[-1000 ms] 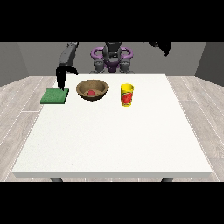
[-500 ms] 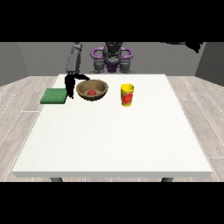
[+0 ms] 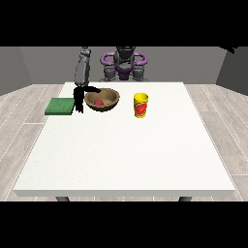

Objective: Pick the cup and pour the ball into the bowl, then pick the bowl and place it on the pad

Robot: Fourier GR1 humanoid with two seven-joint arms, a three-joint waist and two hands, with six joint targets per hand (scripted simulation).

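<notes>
At the far left of the white surface [image 3: 126,155] lies the green pad [image 3: 60,106], flat and bare, close to the left edge; it is the bowl's destination and nothing rests on it yet. Just right of it, the hand at the view's left [image 3: 78,98] hangs from its grey forearm between pad and bowl. Its fingers point down beside the bowl's left wall, and one dark part, probably the thumb, reaches right over the rim. That looks like the setup for a pinch on the rim, but whether the hand has closed on the bowl cannot be told from here.

The brown bowl [image 3: 109,103] sits upright on the surface, with the red ball [image 3: 99,102] already inside, a little left of centre. So the pouring step appears finished, and the step in hand is picking the bowl. The move left should be short, since pad and bowl are near each other.

Right of the bowl, apart from it, the yellow cup [image 3: 140,105] stands upright. Whether it is empty cannot be seen. It stands clear of the bowl's path to the pad.

The robot's other hand does not plainly show; only a dark scrap sits at the top right corner.
</notes>
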